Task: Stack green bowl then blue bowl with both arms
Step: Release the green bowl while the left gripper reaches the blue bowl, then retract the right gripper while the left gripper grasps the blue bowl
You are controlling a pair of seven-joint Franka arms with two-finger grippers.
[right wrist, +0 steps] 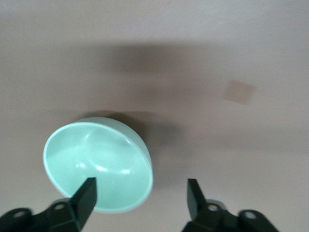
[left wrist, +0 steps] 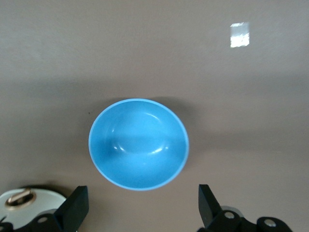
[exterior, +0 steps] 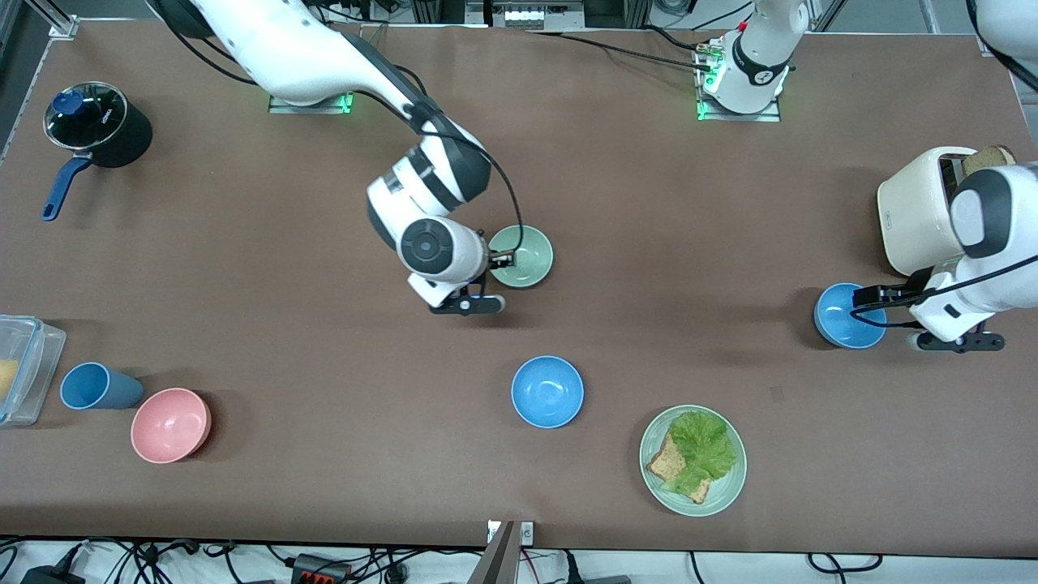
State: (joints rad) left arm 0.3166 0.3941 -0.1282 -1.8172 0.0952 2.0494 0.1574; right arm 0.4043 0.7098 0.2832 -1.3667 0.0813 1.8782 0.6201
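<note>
Right gripper [exterior: 496,261] spread wide and holding nothing, low over the rim of the green bowl [exterior: 522,256], one finger [right wrist: 86,195] over the bowl's edge, the other over bare table [exterior: 649,203]. Left gripper [exterior: 861,305] also wide open and empty, over a blue bowl [exterior: 843,318] at the left arm's end of the table, just beside a white toaster [exterior: 920,211]. Second blue bowl [exterior: 547,392] sitting nearer the front camera than the green bowl, well apart from both grippers, beside a plate [exterior: 692,459] with bread and lettuce
</note>
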